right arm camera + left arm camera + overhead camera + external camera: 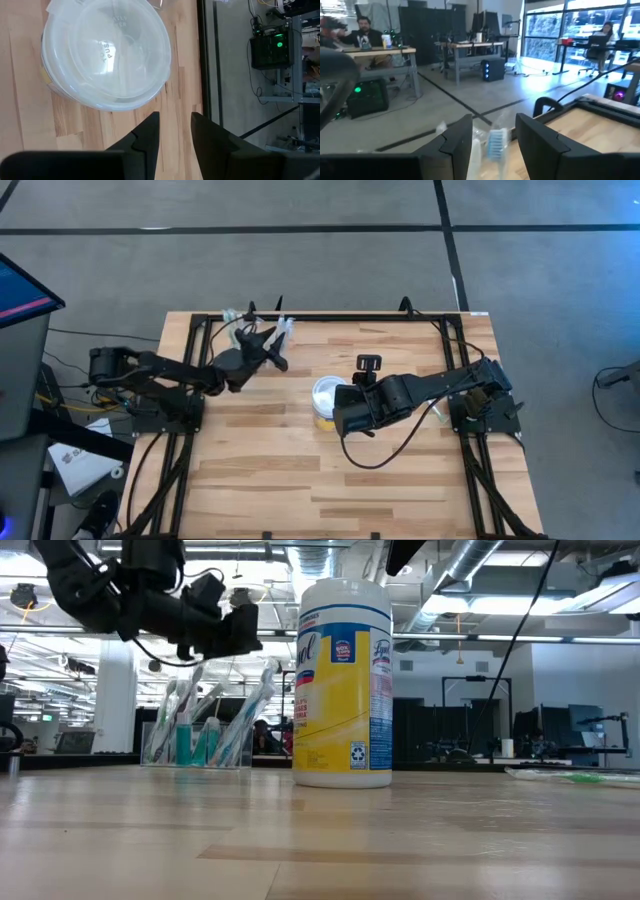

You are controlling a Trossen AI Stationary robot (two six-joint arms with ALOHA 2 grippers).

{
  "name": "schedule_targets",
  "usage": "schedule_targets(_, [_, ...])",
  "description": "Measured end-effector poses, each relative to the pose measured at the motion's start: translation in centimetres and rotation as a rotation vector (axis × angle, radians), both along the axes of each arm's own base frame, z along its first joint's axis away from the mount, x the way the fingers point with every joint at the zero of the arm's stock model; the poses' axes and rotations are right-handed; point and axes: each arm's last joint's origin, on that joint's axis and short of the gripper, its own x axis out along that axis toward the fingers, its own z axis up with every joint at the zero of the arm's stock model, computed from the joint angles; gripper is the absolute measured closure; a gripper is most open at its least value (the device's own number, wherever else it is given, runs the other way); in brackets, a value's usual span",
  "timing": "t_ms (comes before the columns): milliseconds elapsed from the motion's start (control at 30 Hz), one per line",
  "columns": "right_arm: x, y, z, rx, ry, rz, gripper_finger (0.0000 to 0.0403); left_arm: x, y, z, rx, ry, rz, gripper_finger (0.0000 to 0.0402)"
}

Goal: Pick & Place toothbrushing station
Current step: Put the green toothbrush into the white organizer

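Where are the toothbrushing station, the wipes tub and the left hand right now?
toothbrushing station (195, 745): low view, on the clear front wall of the stand.
wipes tub (343, 690): low view, on the yellow label band.
left hand (272, 352): high view, midway between its fingertips, by the station at the table's far edge.

The left arm stretches from the left side of the table toward the far edge. Its gripper (270, 345) hangs up in the air there, and its two dark fingers (455, 142) stand apart with a gap between them. The right arm reaches from the right side toward the middle of the table. Its gripper (345, 412) points down, and its fingers (147, 132) also stand a little apart, holding nothing.
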Motion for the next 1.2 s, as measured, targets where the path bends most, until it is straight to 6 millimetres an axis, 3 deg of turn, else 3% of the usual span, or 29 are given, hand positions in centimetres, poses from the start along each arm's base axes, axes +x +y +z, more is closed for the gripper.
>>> schedule_targets(167, [0.2, -0.7, 0.0, -0.003, 0.007, -0.012, 0.0301, -0.1, -1.4, 1.1, 0.010, -0.045, -0.054, 0.0258])
schedule_targets(700, [0.1, -7.9, 1.2, 0.107, -0.007, -0.186, 0.0301, 0.3, -6.9, 1.6, 0.006, -0.070, -0.288, 0.0259])
schedule_targets(933, [-1.9, -11.2, 1.8, 0.223, -0.122, -0.248, 0.0301, 0.3, -8.1, 1.7, 0.004, -0.077, -0.340, 0.0259])
schedule_targets(1200, [-6.3, -14.1, 1.2, 0.356, -0.230, -0.361, 0.0301, 0.3, -8.1, 1.7, 0.004, -0.086, -0.340, 0.0259])
